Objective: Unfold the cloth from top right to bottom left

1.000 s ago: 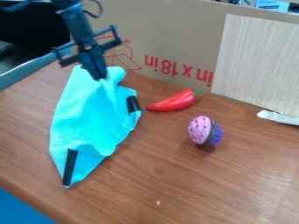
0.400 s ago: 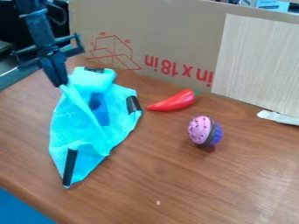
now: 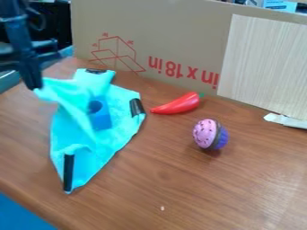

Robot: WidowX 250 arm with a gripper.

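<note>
Pinching the cloth (image 3: pixel 72 130) by a raised fold in the tool (image 3: pixel 36 87).
Lying mostly rightward and below the grip in view; likely best drawn down-left.

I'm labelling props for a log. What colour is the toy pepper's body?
The pepper's body is red, as the camera view shows.

black arm (image 3: pixel 17 29) hung in at the view's upper left, gripper (image 3: pixel 34 87) pointed pretty much downward, jaws were pinched together
</note>
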